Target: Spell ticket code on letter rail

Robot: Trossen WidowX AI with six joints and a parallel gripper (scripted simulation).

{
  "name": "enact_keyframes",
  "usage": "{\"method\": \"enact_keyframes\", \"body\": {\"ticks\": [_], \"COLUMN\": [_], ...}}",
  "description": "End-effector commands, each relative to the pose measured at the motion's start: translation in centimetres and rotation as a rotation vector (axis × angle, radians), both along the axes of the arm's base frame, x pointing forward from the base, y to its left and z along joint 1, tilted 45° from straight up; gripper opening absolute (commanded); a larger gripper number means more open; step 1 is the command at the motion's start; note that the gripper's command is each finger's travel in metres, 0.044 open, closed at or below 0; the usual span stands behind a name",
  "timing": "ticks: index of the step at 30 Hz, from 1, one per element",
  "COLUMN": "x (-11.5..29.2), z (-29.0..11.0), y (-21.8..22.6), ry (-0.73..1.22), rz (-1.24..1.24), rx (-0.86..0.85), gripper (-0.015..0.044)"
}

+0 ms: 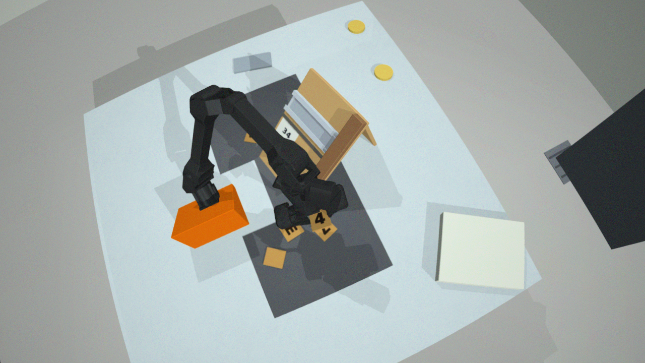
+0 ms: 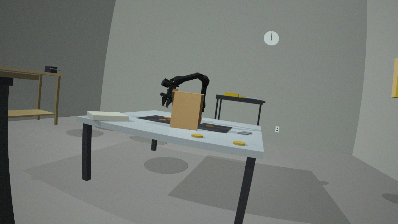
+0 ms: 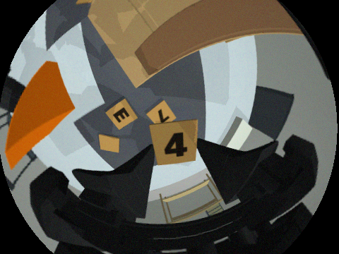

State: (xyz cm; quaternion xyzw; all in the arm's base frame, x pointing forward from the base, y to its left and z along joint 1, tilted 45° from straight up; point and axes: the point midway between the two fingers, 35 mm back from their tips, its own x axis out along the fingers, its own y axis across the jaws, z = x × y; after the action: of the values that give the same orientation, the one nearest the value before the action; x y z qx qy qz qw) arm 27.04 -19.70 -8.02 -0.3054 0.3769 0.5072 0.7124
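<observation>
My claw [image 3: 175, 161] is clamped on the "4" tile [image 3: 175, 145], carried in the air above the dark mat [image 1: 315, 270]: a tan square, black digit facing up. Below it on the mat lie the "E" tile [image 3: 121, 116], a "7" tile [image 3: 161, 113] and a blank-faced tile [image 1: 274, 257]. Farther on stands the board [image 1: 322, 97], its grey rail [image 1: 311, 119] running lengthwise beside the "34" ticket [image 1: 286, 131]. I judge the rail's long axis must guide my entry; I cannot tell which end is open.
</observation>
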Motion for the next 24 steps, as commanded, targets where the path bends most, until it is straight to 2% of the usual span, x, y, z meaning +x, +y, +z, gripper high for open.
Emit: {"method": "enact_keyframes", "body": {"ticks": [1,24], "x": [0.7,4.7], "z": [1.3,11.3], "y": [0.3,2.3], "ry": [0.013,0.021], "rz": [-0.074,-0.556], "rx": [0.0,0.021], "gripper": [0.0,0.0]}}
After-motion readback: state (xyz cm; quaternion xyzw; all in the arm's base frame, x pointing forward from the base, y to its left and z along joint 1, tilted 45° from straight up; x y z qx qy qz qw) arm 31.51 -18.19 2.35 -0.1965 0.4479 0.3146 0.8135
